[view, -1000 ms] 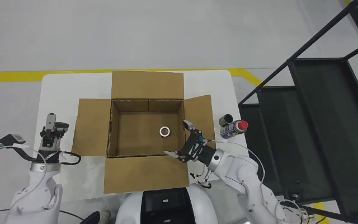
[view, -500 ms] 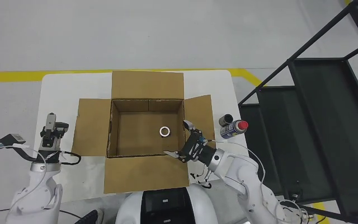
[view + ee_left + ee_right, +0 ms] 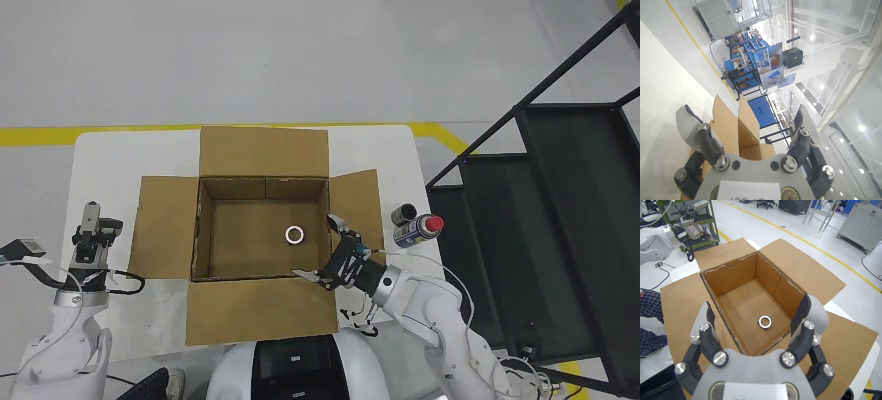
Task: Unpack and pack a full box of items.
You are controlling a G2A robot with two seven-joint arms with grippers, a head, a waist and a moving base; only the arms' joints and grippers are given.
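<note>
- The right gripper (image 3: 318,247) hangs over the near right corner of the open brown cardboard box (image 3: 265,152), pointing level, fingers spread wide and empty.
- A small silver ring (image 3: 294,235) lies on the box floor, just ahead of it.
- The left gripper (image 3: 92,226), likewise spread and empty, sits over the white table (image 3: 110,160), left of the box's left flap.
- A red-capped spray can (image 3: 418,229) and a dark can (image 3: 404,214) sit near the right flap.

My brown cardboard box (image 3: 264,152) stands upright on the white worktop (image 3: 110,170) with all four flaps spread open, a small white ring (image 3: 294,235) lying flat on its floor, and a dark can (image 3: 403,214) and red-capped spray can (image 3: 420,229) just beside its right flap.
</note>
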